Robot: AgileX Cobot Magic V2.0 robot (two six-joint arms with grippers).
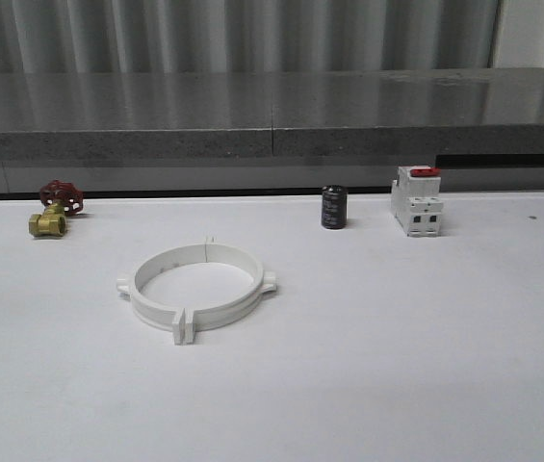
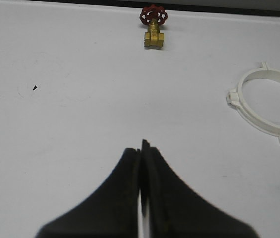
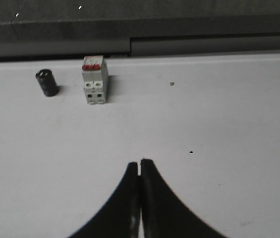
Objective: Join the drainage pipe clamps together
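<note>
The drainage pipe clamps (image 1: 195, 286) lie flat on the white table, left of centre, their two white half-rings meeting as one wide ring with end tabs touching at front and back. In the left wrist view the same drainage pipe clamps (image 2: 266, 109) sit off to one side, partly cut by the frame edge. My left gripper (image 2: 141, 148) is shut with nothing in it, hovering over bare table well away from the ring. My right gripper (image 3: 140, 165) is also shut and holds nothing, over bare table in front of the breaker.
A brass valve with a red handwheel (image 1: 55, 209) stands at the back left. A black cylinder (image 1: 334, 208) and a white red-topped breaker (image 1: 417, 200) stand at the back right. A grey ledge (image 1: 272, 125) runs behind the table.
</note>
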